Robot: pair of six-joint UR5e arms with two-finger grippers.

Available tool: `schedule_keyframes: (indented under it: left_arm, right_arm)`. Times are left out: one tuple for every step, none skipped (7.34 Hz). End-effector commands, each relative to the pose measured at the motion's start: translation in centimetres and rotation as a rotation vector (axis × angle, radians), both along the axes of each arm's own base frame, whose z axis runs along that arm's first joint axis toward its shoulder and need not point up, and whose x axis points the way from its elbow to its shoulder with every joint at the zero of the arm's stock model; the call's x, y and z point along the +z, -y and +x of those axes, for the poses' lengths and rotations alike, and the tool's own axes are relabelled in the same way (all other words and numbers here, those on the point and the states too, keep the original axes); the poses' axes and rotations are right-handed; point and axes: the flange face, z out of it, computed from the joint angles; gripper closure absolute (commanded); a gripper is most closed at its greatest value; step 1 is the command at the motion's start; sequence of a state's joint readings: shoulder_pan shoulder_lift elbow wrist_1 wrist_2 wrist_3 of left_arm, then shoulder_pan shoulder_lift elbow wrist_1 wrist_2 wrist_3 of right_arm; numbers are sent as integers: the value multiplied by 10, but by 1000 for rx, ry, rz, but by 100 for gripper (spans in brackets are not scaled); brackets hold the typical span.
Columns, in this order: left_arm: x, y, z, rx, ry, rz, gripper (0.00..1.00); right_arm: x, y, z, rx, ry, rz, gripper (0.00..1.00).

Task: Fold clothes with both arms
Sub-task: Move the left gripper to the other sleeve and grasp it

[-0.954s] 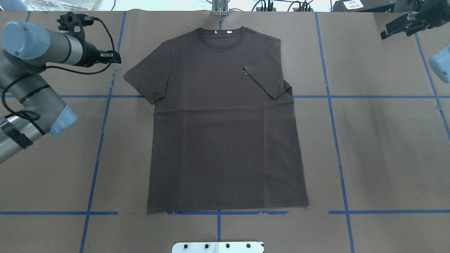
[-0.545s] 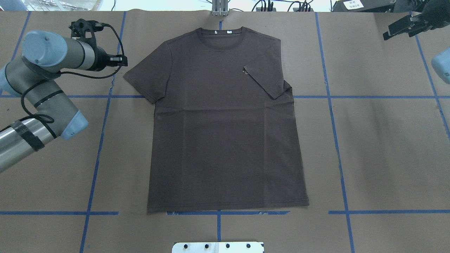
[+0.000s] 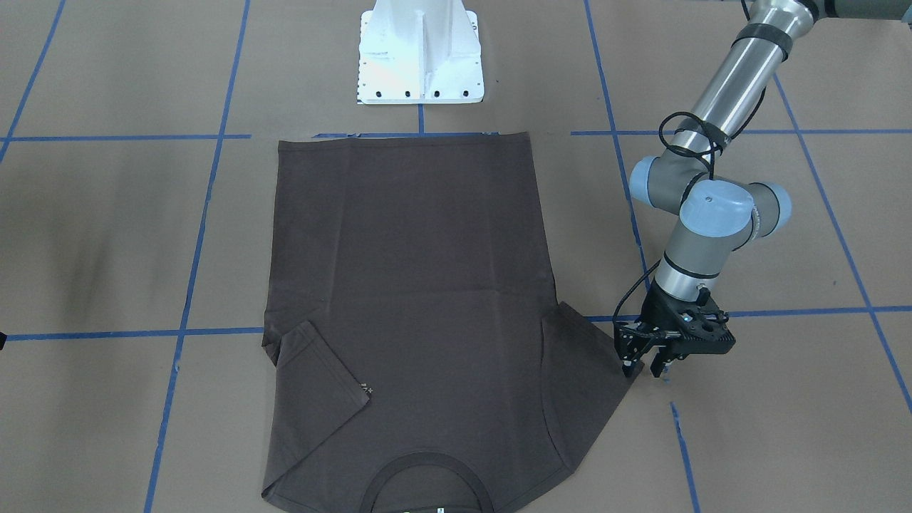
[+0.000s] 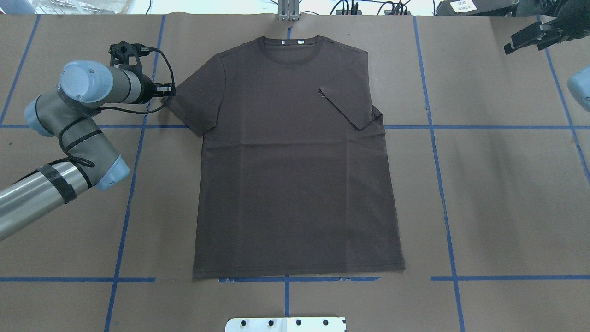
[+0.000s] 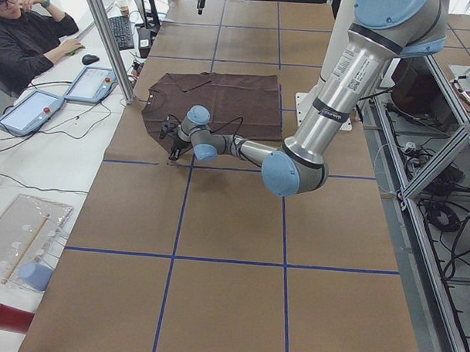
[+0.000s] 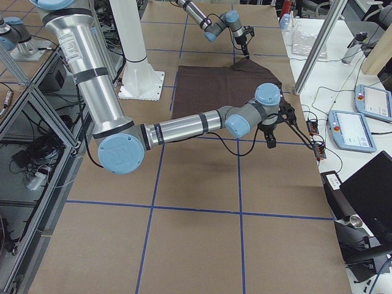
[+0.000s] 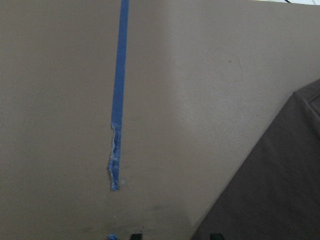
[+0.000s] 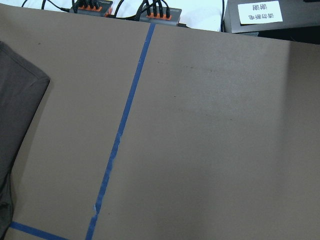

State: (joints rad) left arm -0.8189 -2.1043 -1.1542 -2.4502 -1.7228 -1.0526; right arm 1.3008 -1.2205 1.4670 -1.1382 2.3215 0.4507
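Brown paper crossed by blue tape lines [image 4: 433, 127] covered the table [image 4: 507, 184]. In the overhead view, a dark brown-grey short-sleeved T-shirt of thin fabric [image 4: 295, 184] lay flat at its centre, its ribbed round collar [image 4: 290, 63] toward 12 o'clock and its hem toward 6. The sleeve at 2 o'clock [image 4: 350, 103] was folded in over the chest, beside small pale logo text [image 4: 321, 95]. The sleeve at 10 o'clock [image 4: 193, 106] lay spread out. The black two-finger left gripper [image 3: 643, 367] hung at that sleeve's tip, fingers apart, one over paper and one over the fabric edge. The right gripper [image 4: 509, 47] sat well apart at 2 o'clock; its finger spacing could not be told.
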Motion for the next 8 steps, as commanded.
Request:
schedule_keyframes:
  left_arm:
    - [-1,-2,3,8,1,3,46]
    - [-1,-2,3,8,1,3,50]
    - [-2,-3,5,10,-2,6,67]
    - [-3,-4,5,10,-5,7,86]
    - [-2,-5,6,14,1,7,100]
    - [-4,-5,7,13,-4,6,100]
    - [-19,-6,6,13,-18,17,100]
    - [-41,-10,5,15,-26,22,100]
  right_arm:
    - [2,0,0,1,-3,-1,0]
    - [3,0,0,1,-3,-3,0]
    - [3,0,0,1,-3,-3,0]
    - [4,-1,0,1,-3,-4,0]
    - [5,-1,0,1,-4,-6,0]
    - [5,-1,0,1,-4,-6,0]
    - [5,-1,0,1,-4,-6,0]
    - [5,-1,0,1,-4,-6,0]
